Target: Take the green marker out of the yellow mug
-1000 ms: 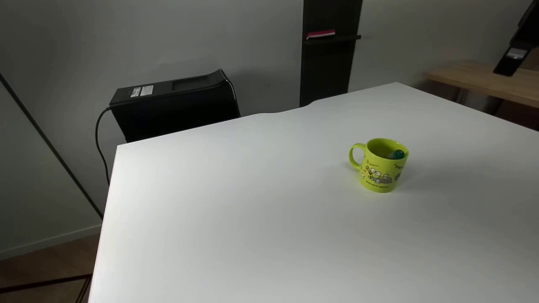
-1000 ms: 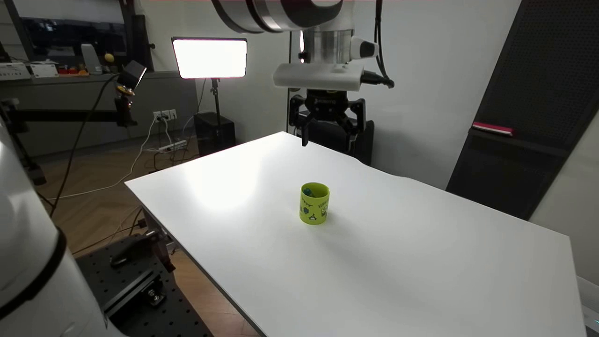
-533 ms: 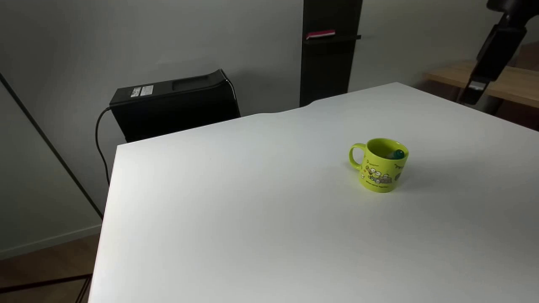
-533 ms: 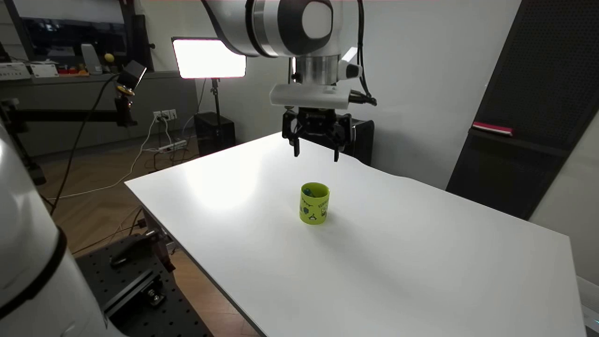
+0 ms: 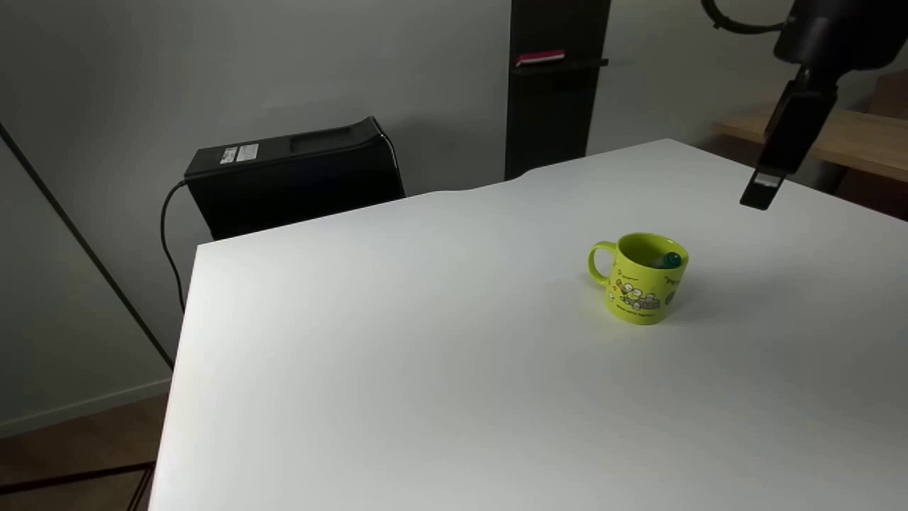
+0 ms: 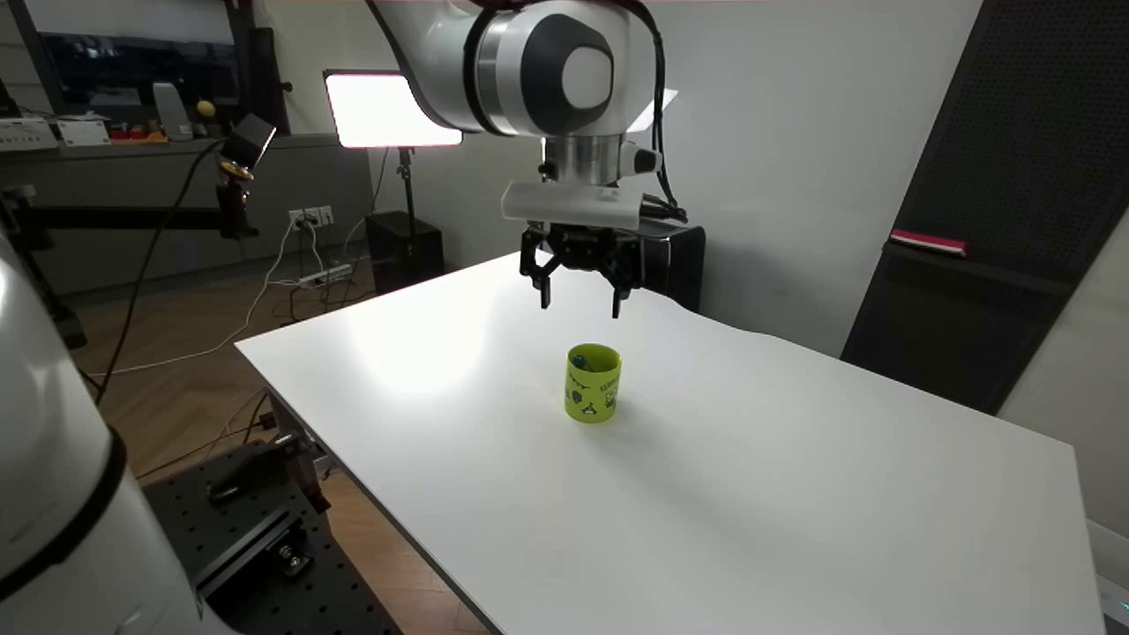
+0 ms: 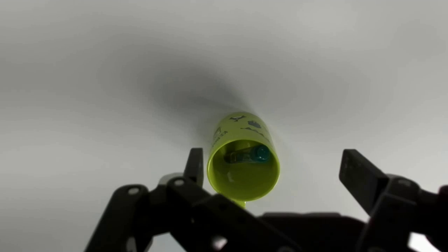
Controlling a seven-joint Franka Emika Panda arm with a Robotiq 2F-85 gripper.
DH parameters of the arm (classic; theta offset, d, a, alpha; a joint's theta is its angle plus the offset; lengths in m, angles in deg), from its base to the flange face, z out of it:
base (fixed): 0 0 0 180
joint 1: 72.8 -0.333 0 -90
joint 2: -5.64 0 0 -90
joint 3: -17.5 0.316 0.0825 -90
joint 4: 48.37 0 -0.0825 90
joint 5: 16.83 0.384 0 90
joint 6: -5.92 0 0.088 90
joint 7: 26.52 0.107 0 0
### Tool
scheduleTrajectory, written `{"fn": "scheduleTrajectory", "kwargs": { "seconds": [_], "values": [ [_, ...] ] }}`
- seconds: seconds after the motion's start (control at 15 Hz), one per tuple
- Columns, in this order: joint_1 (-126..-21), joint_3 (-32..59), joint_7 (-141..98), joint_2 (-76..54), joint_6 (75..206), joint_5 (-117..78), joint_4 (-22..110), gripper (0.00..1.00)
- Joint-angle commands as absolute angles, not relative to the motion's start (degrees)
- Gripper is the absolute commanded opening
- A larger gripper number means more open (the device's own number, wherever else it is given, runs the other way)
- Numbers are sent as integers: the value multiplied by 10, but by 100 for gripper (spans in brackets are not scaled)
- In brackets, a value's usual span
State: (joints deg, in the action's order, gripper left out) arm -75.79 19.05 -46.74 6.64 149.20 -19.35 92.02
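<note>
The gripper (image 6: 580, 309) hangs higher than the yellow mug (image 6: 592, 399), and in an exterior view it appears on the side away from the mug's handle (image 5: 591, 262). Its fingers (image 7: 362, 178) are spread wide, the tips apart from the mug. In the wrist view the mug's mouth shows between those fingers, one appearing just beside the rim, the other well apart from it. The green marker (image 7: 245, 155) leans inside the mug, its rounded end near the rim on the side away from the handle; both exterior views show that end in the mouth. The mug stands upright on the white table (image 6: 838, 494). Above the mug in an exterior view is the white robot arm (image 6: 445, 70) that carries the gripper. Past the table edge behind the mug, in an exterior view, are a black box-shaped thing (image 5: 298, 184) on the handle side and a dark panel (image 5: 560, 106) with a red-and-white object (image 5: 540, 57) on its ledge (image 5: 585, 65). A lit lamp panel (image 6: 379, 110) stands well behind the mug.
</note>
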Motion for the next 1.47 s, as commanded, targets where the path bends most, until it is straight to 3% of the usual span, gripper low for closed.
{"fn": "scheduleTrajectory", "kwargs": {
  "seconds": [0.0, 1.4],
  "values": [
    [-756, 193, -467, 63, 1491, -192, 918, 100],
    [-758, 193, -399, 5, 1556, -295, 913, 100]
  ]
}}
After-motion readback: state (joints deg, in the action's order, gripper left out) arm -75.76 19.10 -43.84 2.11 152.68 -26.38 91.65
